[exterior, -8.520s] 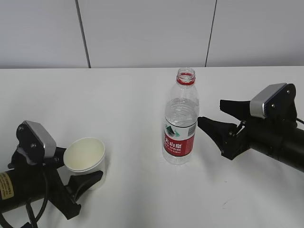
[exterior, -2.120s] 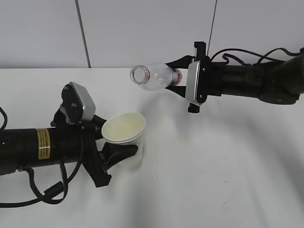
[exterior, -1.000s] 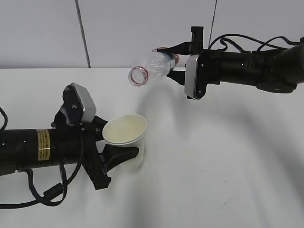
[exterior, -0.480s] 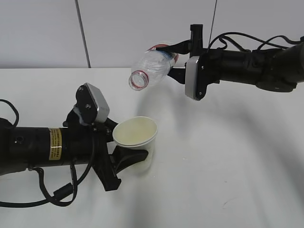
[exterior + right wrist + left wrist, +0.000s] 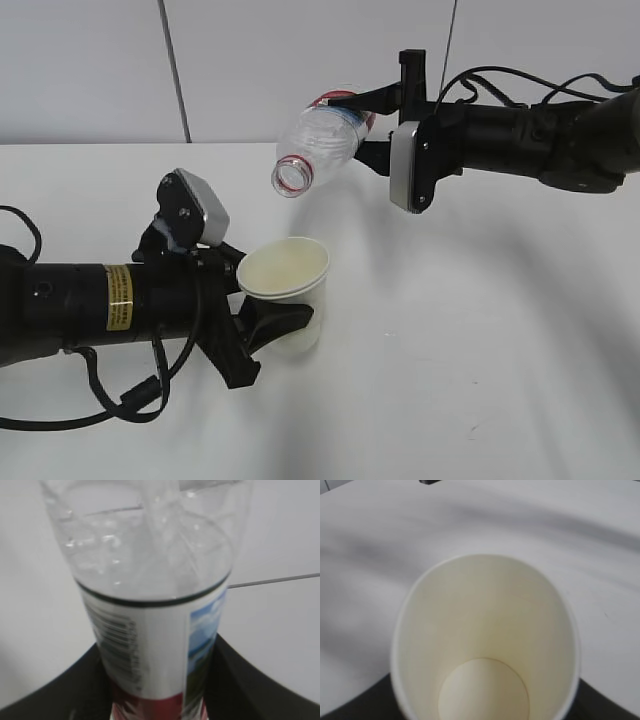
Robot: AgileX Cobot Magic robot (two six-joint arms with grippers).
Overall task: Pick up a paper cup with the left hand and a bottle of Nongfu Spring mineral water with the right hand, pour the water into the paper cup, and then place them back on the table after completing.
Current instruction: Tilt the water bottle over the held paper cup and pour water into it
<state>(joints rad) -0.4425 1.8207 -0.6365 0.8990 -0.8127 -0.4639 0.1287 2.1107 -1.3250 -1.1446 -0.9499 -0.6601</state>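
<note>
My left hand (image 5: 270,315), the arm with the yellow sticker, is shut on a white paper cup (image 5: 288,292) and holds it slightly tilted just above the table (image 5: 480,350). In the left wrist view the cup (image 5: 485,645) looks dry inside. My right hand (image 5: 365,125) is shut on the Nongfu Spring bottle (image 5: 318,140), which is uncapped and tipped mouth-down to the left, its open mouth above the cup. In the right wrist view the bottle (image 5: 150,605) fills the frame between the black fingers (image 5: 235,680), with no water inside it. No stream of water shows.
A grey panelled wall (image 5: 300,60) stands behind the table's far edge. Black cables trail from both arms.
My left hand has raised the cup and carried it right, to below the bottle's mouth. My right hand has tipped the bottle's mouth further down.
</note>
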